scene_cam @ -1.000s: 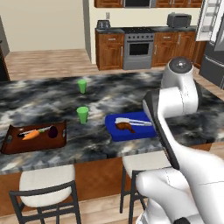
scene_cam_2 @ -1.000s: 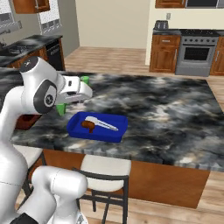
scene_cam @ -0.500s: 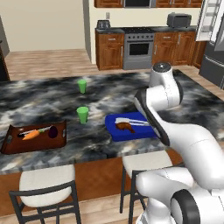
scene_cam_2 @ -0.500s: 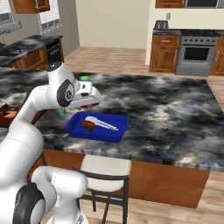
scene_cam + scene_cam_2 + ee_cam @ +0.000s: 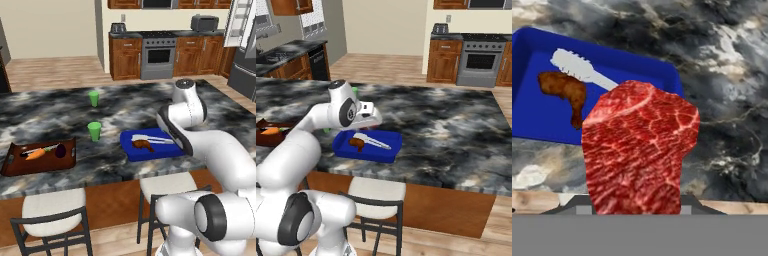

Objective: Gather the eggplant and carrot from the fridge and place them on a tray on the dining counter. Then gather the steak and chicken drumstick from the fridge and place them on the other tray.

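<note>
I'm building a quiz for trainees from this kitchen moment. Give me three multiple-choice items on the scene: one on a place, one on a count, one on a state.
1. Where does the chicken drumstick lie?
A. in the blue tray
B. in the brown wooden tray
C. on a stool

2. How many green cups stand on the dining counter?
A. one
B. two
C. four

3. What is the state of the steak?
A. lying in the blue tray
B. lying on the floor
C. held in the gripper, above the counter

Key: 1 A, the hand view shows it on the blue floor; 2 B, the left base view shows one cup farther and one cup nearer; 3 C, it rises from the gripper in the hand view.
</note>
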